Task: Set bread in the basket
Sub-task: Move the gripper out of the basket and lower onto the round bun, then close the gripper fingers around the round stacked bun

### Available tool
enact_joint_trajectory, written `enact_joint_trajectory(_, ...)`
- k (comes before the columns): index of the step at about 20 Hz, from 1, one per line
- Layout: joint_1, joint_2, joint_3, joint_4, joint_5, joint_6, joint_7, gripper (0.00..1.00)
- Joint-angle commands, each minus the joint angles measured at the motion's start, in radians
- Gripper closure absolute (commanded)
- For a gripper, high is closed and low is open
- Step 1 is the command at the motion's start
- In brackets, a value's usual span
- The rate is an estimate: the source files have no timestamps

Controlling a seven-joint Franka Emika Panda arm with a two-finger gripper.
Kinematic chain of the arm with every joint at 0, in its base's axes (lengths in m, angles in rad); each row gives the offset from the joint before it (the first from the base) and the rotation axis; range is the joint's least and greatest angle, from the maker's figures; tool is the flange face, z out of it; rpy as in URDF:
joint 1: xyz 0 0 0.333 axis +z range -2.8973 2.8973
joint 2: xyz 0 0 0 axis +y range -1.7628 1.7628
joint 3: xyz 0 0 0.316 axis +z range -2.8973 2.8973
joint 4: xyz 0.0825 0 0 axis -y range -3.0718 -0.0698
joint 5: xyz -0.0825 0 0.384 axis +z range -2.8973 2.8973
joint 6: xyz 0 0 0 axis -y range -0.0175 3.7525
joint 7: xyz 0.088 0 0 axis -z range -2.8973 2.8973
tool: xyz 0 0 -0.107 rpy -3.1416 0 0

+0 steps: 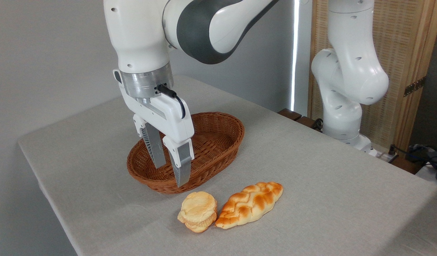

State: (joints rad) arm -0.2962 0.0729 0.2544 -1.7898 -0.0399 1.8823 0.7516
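Note:
The bread (198, 211), a small round pale-golden layered bun, lies on the grey tablecloth. Behind it sits the oval brown wicker basket (224, 122), with nothing visible inside. My gripper (171, 175) hangs above the basket's front rim, up and to the left of the bread, clearly apart from it. Its two grey fingers (181, 164) point down with a gap between them and hold nothing.
A longer braided golden-brown loaf (249, 204) lies right beside the bread, touching or nearly touching it. The arm's white base (346, 106) stands at the table's back right. The table's left edge is well away from the basket and bread.

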Motion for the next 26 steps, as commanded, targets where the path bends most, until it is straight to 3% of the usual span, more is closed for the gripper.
enact_joint_trajectory(1, -0.003, 0.002, 0.049, -0.005, -0.002, -0.011, 0.130, 0.00)
enact_joint_trajectory(12, -0.003, 0.024, 0.092, -0.077, -0.002, 0.000, 0.537, 0.00)
enact_joint_trajectory(26, -0.001, 0.096, 0.095, -0.074, -0.005, 0.075, 0.551, 0.00)
